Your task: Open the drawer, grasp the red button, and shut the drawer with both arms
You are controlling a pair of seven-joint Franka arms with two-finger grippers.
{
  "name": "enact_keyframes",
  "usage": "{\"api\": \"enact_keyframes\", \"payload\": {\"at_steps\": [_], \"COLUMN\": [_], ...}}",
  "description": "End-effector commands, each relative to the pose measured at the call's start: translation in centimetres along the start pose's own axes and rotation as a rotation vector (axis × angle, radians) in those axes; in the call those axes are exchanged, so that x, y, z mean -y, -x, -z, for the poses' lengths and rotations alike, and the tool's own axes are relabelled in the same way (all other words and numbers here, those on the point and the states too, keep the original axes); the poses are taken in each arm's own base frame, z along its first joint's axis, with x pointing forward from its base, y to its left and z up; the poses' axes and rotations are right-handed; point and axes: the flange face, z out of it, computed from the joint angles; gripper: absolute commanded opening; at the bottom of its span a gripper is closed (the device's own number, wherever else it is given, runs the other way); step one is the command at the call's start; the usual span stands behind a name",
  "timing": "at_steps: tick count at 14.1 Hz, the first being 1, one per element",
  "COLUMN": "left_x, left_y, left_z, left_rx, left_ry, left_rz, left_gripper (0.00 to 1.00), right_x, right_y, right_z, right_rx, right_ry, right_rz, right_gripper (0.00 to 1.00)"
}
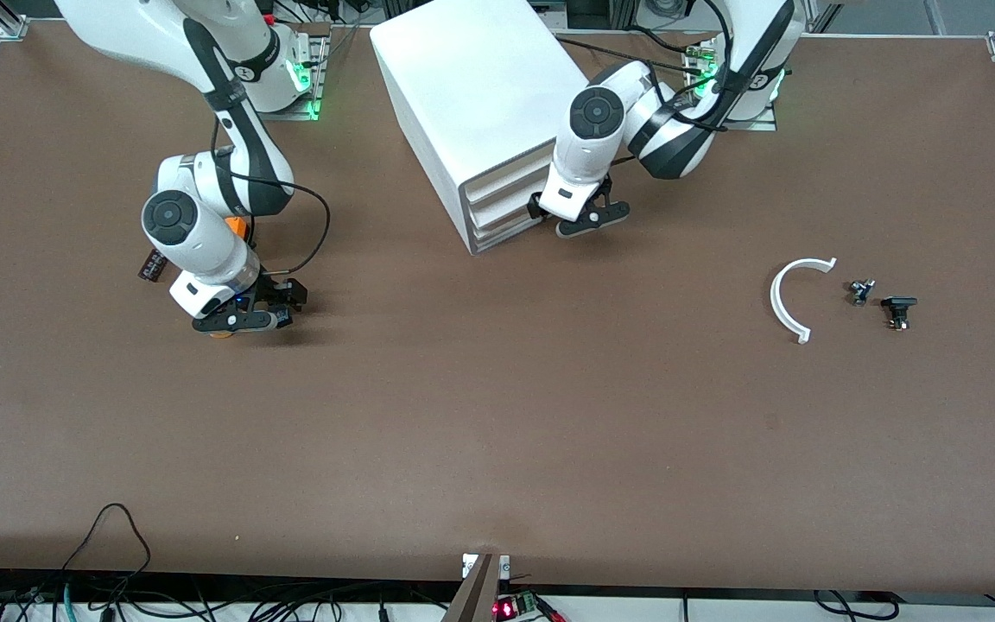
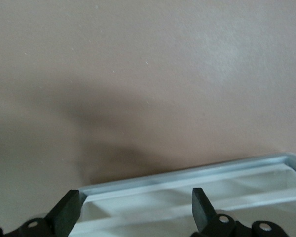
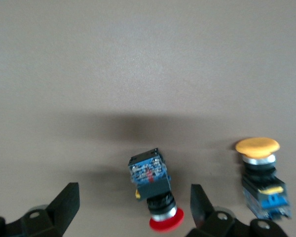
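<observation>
The red-capped button (image 3: pixel 157 195) lies on its side on the table, between the open fingers of my right gripper (image 3: pixel 133 197). In the front view that gripper (image 1: pixel 245 316) hangs low over the table at the right arm's end and hides the button. The white cabinet (image 1: pixel 463 95) stands near the robots' bases; its three drawers (image 1: pixel 504 207) look pushed in. My left gripper (image 1: pixel 586 221) is at the drawer fronts, open, with a white drawer edge (image 2: pixel 187 185) between its fingers (image 2: pixel 68 211).
An orange-capped button (image 3: pixel 260 173) stands beside the red one. An orange object (image 1: pixel 238 227) and a small dark part (image 1: pixel 150 266) lie by the right arm. A white curved piece (image 1: pixel 789 298) and two small dark parts (image 1: pixel 860 291) (image 1: pixel 897 311) lie toward the left arm's end.
</observation>
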Motion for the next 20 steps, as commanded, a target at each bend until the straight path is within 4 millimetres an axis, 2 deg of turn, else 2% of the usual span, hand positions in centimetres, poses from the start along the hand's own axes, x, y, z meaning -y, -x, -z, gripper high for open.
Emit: {"api": "enact_keyframes", "payload": {"at_steps": [1,4,6,8,11,12,13,15,18,19,20], "left_x": [0.1,0.4,1.3,2.2,4.4,5.2,6.3,8.7,13.8,15.6,17.5], "left_y": [1.8,1.1,-0.9,-3.6,-9.1,-10.3,-11.9,-14.3,-17.8,-18.7,-19.3], "left_z": [0.8,1.5,3.0,5.7,11.5,13.7,16.6,22.1,29.1,30.8,32.1], "left_rx": [-0.014,-0.025,-0.045,-0.084,-0.159,-0.183,-0.202,-0.183,-0.159,-0.155,-0.149], "left_ry": [-0.011,-0.005,0.013,0.051,0.125,0.119,0.114,0.036,-0.008,-0.016,-0.027], "left_rz": [-0.026,-0.011,0.025,0.080,0.190,0.207,0.206,0.075,-0.068,-0.106,-0.152], "left_gripper": [1.00,1.00,1.00,1.00,1.00,1.00,1.00,1.00,1.00,1.00,1.00], "right_x": [0.9,1.4,1.4,1.0,-1.5,-2.7,-3.0,-4.0,-5.9,-7.8,-10.8], "right_y": [-2.3,-4.2,-5.4,-5.9,-6.5,-6.4,-6.2,-5.5,-3.7,-3.1,-3.2], "right_z": [5.5,12.1,17.4,21.1,25.5,27.3,28.9,31.6,34.5,34.6,34.6], "right_rx": [0.048,0.094,0.118,0.126,0.110,0.121,0.135,0.152,0.121,0.144,0.141], "right_ry": [-0.010,-0.011,-0.007,0.001,0.010,0.012,0.008,0.020,0.079,0.081,0.067], "right_rz": [-0.056,-0.051,-0.047,-0.048,-0.074,-0.087,-0.092,-0.102,-0.087,-0.088,-0.104], "right_gripper": [1.00,1.00,1.00,1.00,1.00,1.00,1.00,1.00,1.00,1.00,1.00]}}
